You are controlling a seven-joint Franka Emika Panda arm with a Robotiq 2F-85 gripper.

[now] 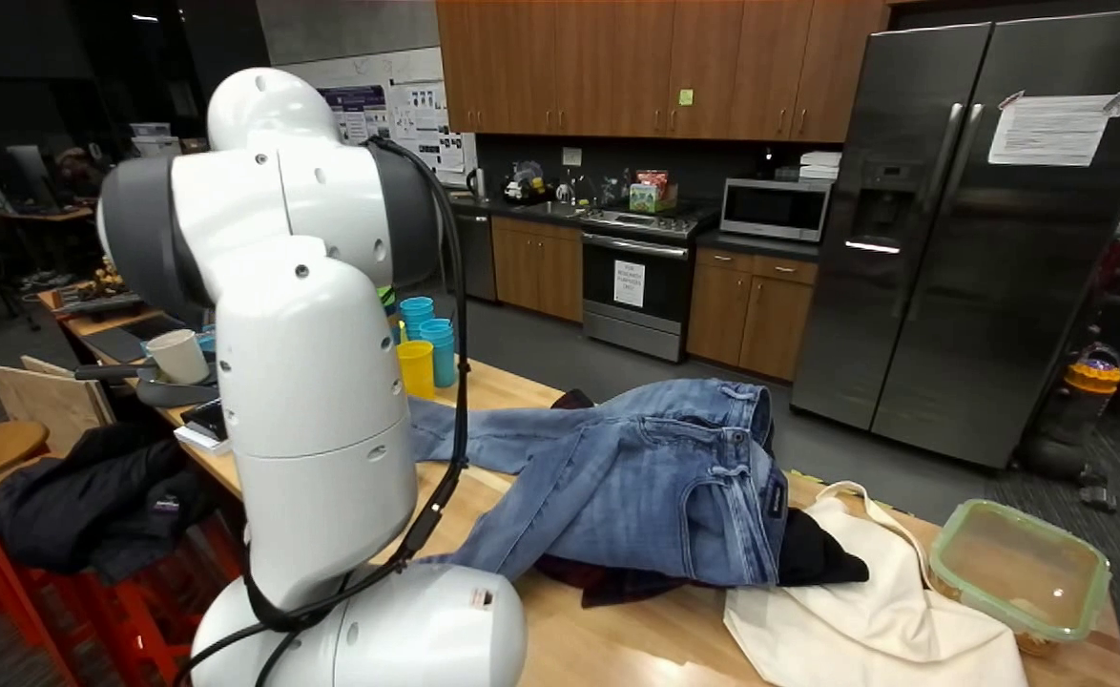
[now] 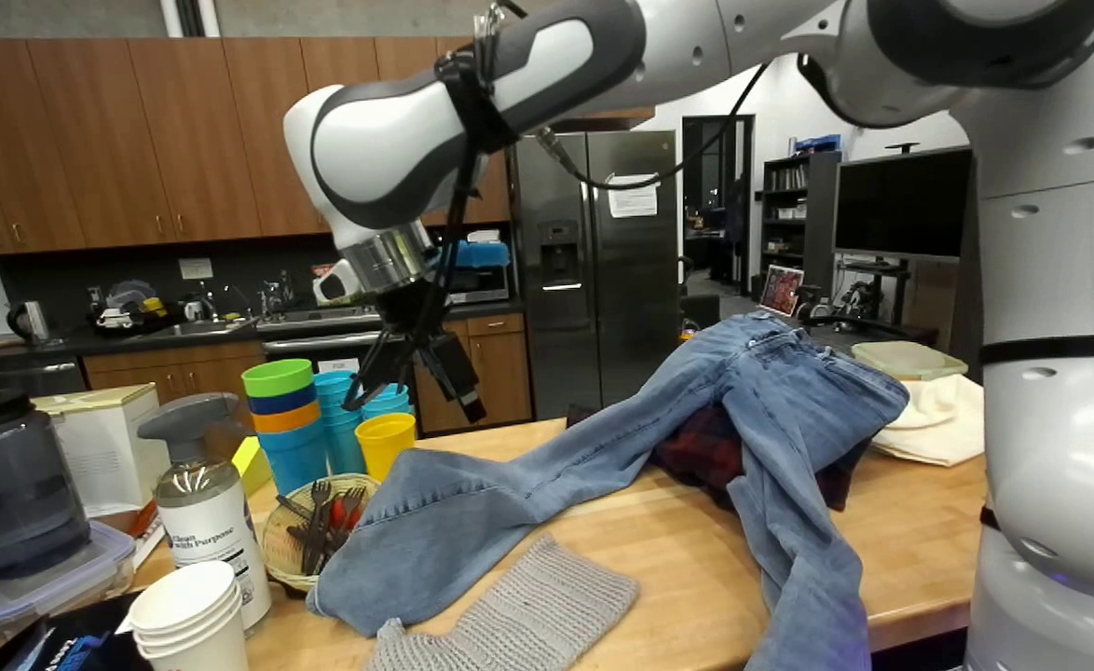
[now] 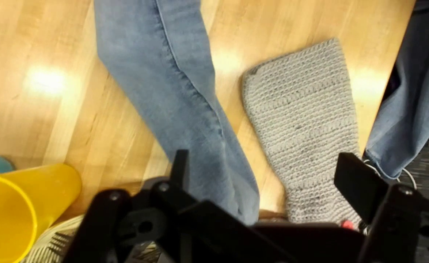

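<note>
My gripper (image 2: 414, 405) hangs in the air above the table, its jaws spread wide with nothing between them. In the wrist view the two fingers (image 3: 360, 182) stand far apart. Below them lie blue jeans (image 3: 170, 91) and a grey knitted piece (image 3: 302, 120), neither of which appears to be touched. One leg of the jeans (image 2: 556, 475) stretches across the table towards a wicker basket; the other leg hangs over the edge. The waist of the jeans (image 1: 713, 477) rests on a dark plaid cloth (image 2: 705, 447). The arm (image 1: 312, 363) hides the gripper in an exterior view.
A yellow cup (image 2: 385, 445) and stacked blue cups (image 2: 333, 419) stand close to the gripper, beside the basket (image 2: 281, 540) of cutlery. A spray bottle (image 2: 207, 522) and white paper cups (image 2: 188, 615) stand nearby. A cream tote bag (image 1: 865, 611) and lidded container (image 1: 1018, 568) lie past the jeans.
</note>
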